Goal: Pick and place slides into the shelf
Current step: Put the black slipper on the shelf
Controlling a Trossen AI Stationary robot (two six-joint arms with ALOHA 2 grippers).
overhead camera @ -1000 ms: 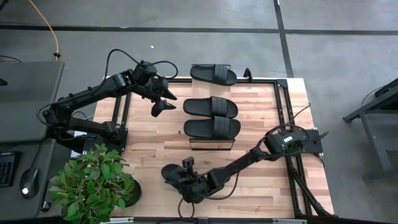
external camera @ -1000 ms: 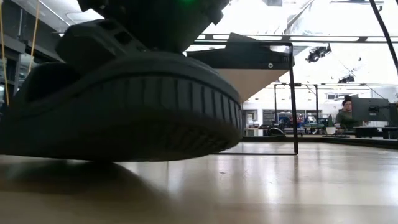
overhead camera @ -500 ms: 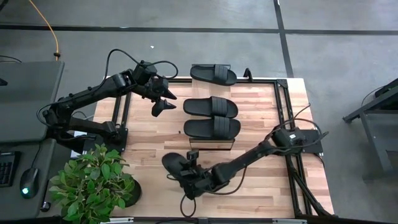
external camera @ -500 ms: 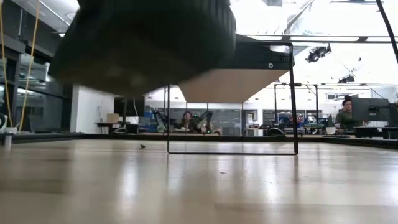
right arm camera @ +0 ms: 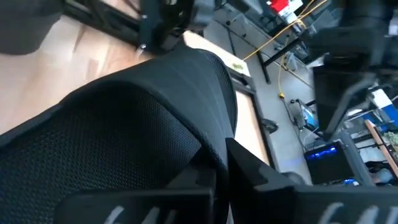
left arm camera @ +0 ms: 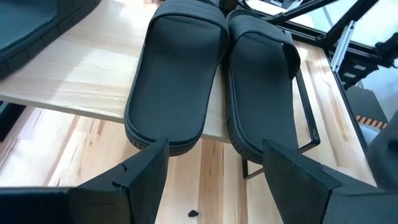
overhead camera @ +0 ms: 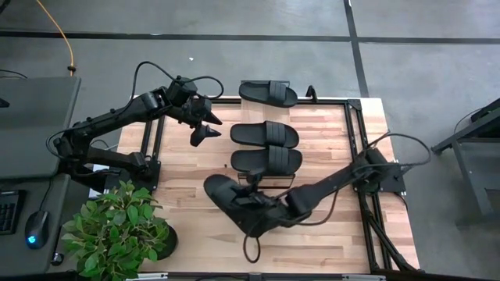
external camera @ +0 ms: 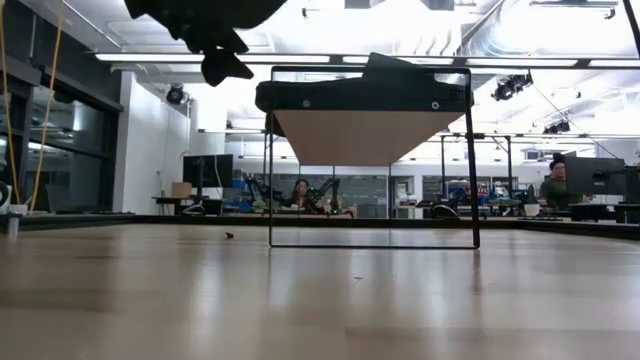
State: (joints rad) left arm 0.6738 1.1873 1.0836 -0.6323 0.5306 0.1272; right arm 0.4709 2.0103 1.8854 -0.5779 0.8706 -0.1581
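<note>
The shelf (overhead camera: 267, 185) stands mid-table, and two black slides (overhead camera: 265, 134) (overhead camera: 266, 161) lie side by side, soles down, on its plank top (left arm camera: 74, 81). A third slide (overhead camera: 268, 94) lies at the table's far edge. My right gripper (overhead camera: 254, 204) is shut on the fourth slide (overhead camera: 225, 197), near of the shelf and above the table. My left gripper (overhead camera: 205, 126) hovers open left of the shelf, its fingers (left arm camera: 146, 180) facing the two shelved slides' ends. In the low view the shelf (external camera: 370, 135) shows from the side, and my left gripper is at the top edge. My right gripper holds the fourth slide by its wide band strap (right arm camera: 186, 106), at the strap's edge, pinched between the two fingers (right arm camera: 249, 165). The fingers come from the table's right, slanting down. The slide is lifted clear of the table, its long axis slanting from the shelf toward the near edge.
A potted plant (overhead camera: 117, 230) stands at the table's near-left corner. Dark metal frame rails (overhead camera: 355, 148) run along the right side of the table. A cable loop (overhead camera: 250, 251) hangs below the right arm. Bare wood (overhead camera: 328, 234) lies near-right of the shelf.
My right gripper has risen and moved toward the far edge, closer to the shelf, carrying the slide. The slide's sole rested on the table a second ago; now it is lifted clear and has left the low view upward.
</note>
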